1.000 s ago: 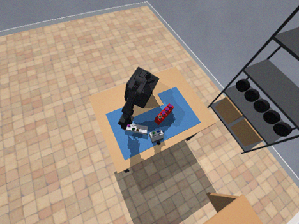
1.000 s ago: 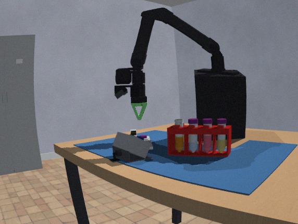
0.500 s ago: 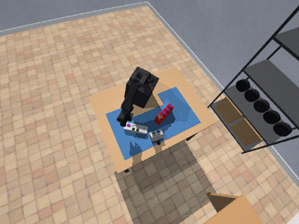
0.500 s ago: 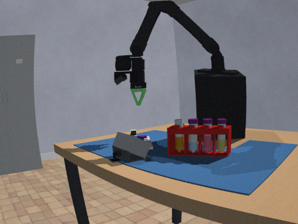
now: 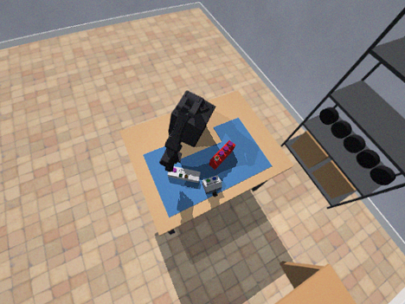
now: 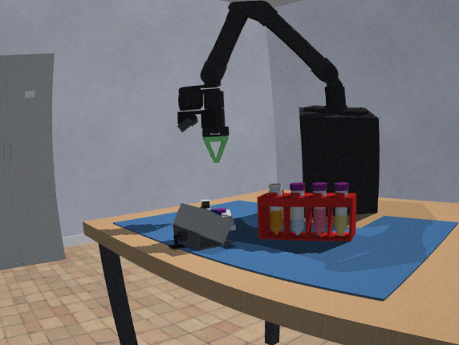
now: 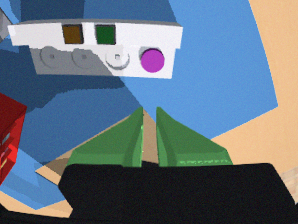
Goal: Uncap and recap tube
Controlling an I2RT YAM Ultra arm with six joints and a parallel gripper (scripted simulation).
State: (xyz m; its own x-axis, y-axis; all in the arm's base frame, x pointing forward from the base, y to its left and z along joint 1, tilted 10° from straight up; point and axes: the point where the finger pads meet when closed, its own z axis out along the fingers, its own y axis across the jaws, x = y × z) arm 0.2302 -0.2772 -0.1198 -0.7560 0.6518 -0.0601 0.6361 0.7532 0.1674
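Observation:
The purple cap lies in the rightmost nest of the white cap tray, with three empty nests to its left. It also shows in the exterior view. My gripper hangs well above the tray. Its green fingers are slightly open with nothing between them. In the red rack, the uncapped tube stands at the left end in the exterior view. The other three tubes carry purple caps. The console's amber lamp and green lamp both look dark.
The grey key desk stands in front of the tray, with its keys visible from above. The arm's black base box rises behind the rack. A blue mat covers the table middle. A shelf unit stands off the table.

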